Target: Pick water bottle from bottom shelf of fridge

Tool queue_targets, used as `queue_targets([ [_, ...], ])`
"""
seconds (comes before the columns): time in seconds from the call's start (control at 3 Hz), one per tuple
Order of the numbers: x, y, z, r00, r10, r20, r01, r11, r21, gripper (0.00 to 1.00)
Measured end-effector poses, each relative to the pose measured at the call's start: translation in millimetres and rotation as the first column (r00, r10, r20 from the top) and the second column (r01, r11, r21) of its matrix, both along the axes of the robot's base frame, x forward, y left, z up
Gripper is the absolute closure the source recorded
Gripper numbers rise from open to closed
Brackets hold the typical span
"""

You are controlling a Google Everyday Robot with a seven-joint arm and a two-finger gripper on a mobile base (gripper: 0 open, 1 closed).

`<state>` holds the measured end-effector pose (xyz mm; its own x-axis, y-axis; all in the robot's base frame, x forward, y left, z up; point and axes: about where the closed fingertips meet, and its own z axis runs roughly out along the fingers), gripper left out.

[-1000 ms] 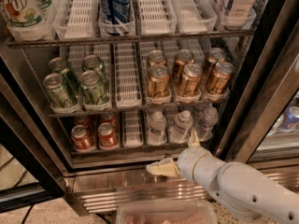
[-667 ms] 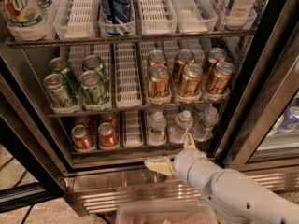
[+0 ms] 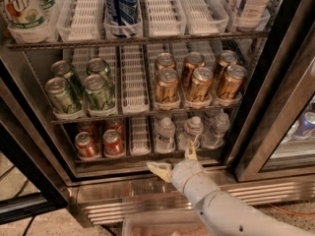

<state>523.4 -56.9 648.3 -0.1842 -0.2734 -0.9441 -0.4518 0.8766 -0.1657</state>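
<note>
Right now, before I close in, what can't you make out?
Camera view:
- Middle water bottle base: hidden by the open gripper, poised at the front edge of the bottom shelf.
- Shelf rear: hidden under the rack above.
- Bottle labels: too small to read.
- Arm: cut off by bottom edge.

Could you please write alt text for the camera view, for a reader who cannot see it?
A robot's open gripper hovers at the front edge of the fridge's bottom shelf, just below the water bottle, the middle of three. Red cans stand left of the bottles; green cans and gold cans stand on the shelf above.
</note>
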Motion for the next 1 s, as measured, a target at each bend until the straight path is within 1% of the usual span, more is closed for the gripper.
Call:
queue_targets([
  [0.33,4.7,-7.2,-0.9,0.9993,-0.034,0.013,0.034,0.999,0.000,0.26],
  [0.67,4.5,-7.1,-1.0,0.9994,-0.034,0.012,0.034,0.999,0.000,0.30],
  [1.0,-7.5,-8.5,-6.7,0.9995,-0.031,-0.011,0.031,1.000,0.005,0.28],
])
